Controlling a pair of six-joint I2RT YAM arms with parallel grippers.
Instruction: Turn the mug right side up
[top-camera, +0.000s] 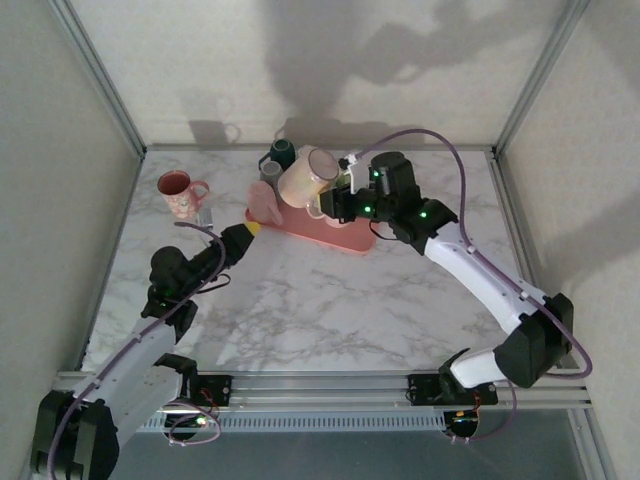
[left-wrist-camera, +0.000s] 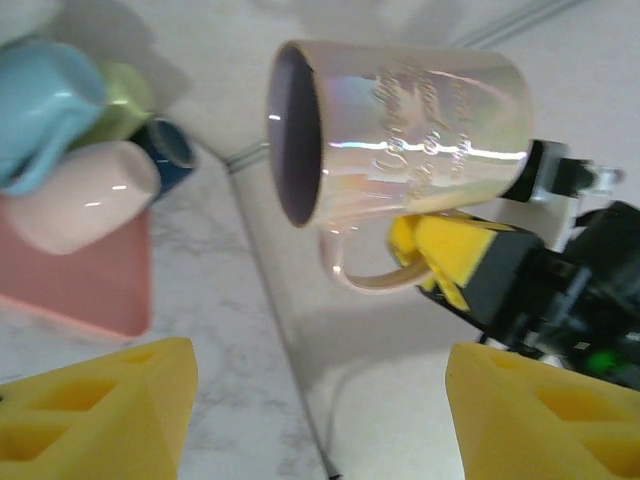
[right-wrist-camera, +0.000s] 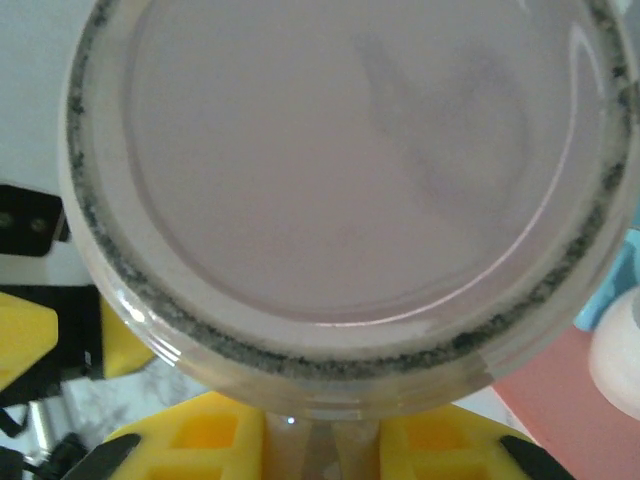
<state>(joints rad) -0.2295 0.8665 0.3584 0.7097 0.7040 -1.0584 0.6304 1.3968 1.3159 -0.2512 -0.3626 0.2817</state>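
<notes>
The mug is iridescent cream and lies on its side in the air over the pink tray's left half. In the left wrist view the mug has its mouth facing left and its handle hanging down. My right gripper is shut on that handle, with its yellow fingers clamped around the loop. The right wrist view looks at the mug's round base just above my right gripper. My left gripper stands open in front of the mug, below it, with nothing between its yellow pads.
A pink tray at the back centre carries several mugs: teal, grey and pink. A red floral mug stands upright at the back left. Metal frame posts and walls close in the table's sides.
</notes>
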